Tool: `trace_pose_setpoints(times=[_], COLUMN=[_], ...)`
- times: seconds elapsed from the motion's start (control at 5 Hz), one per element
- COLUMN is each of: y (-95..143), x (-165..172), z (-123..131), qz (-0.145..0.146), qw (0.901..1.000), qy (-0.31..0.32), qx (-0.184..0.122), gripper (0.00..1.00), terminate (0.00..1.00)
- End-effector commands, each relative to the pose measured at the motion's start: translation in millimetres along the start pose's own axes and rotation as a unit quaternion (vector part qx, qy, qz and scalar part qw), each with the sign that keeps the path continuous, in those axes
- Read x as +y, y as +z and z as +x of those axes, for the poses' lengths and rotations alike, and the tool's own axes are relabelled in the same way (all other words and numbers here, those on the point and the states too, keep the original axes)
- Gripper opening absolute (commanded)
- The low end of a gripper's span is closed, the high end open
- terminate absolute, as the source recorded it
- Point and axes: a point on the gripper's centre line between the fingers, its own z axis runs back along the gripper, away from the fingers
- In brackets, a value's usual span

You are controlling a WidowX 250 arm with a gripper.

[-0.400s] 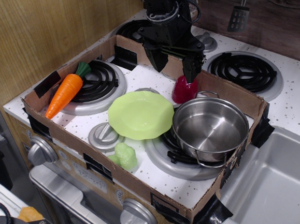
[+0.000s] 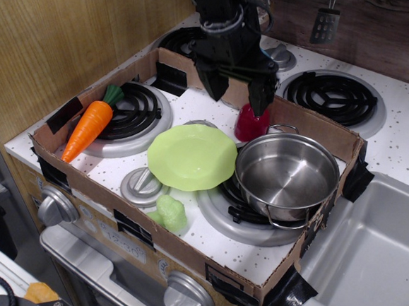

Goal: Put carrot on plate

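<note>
The orange carrot [image 2: 88,126] with a dark green top lies on the left burner [image 2: 133,115], tip toward the front left. The lime-green plate [image 2: 192,157] sits in the middle of the stove top, empty. My gripper [image 2: 237,95] hangs open above the back of the cardboard tray, behind the plate and far right of the carrot. Its right finger is just over a red object [image 2: 251,123]. It holds nothing.
A steel pot [image 2: 286,176] stands right of the plate on a burner. A pale green toy [image 2: 171,213] lies at the front. Cardboard walls [image 2: 183,247] ring the stove top. A sink [image 2: 367,251] is at the right, a wooden wall at the left.
The gripper has barely moved. Nothing else has moved.
</note>
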Motion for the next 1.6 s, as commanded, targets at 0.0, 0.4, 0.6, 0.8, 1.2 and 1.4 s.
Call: trace_pose_setpoints(times=[0.0,0.4,0.6,0.8,1.2,1.4], y=[75.3,81.4,76.1,73.0,49.6,36.0], x=[18.3,70.4,88.6,101.0,113.2,120.2], z=[-11.0,-65.0,-81.2,-90.2,-92.5,-88.2], qz=[0.094,0.186,0.221,0.245,0.233,0.217], qw=[0.9951,0.9778,0.9694,0.9647,0.9689,0.9737], qy=[0.031,0.065,0.058,0.040,0.035,0.041], qx=[-0.006,0.071,0.090,0.089,0.074,0.056], gripper=[1.00,1.00,1.00,1.00,1.00,1.00], terminate=[0.00,0.00,0.00,0.00,0.00,0.00])
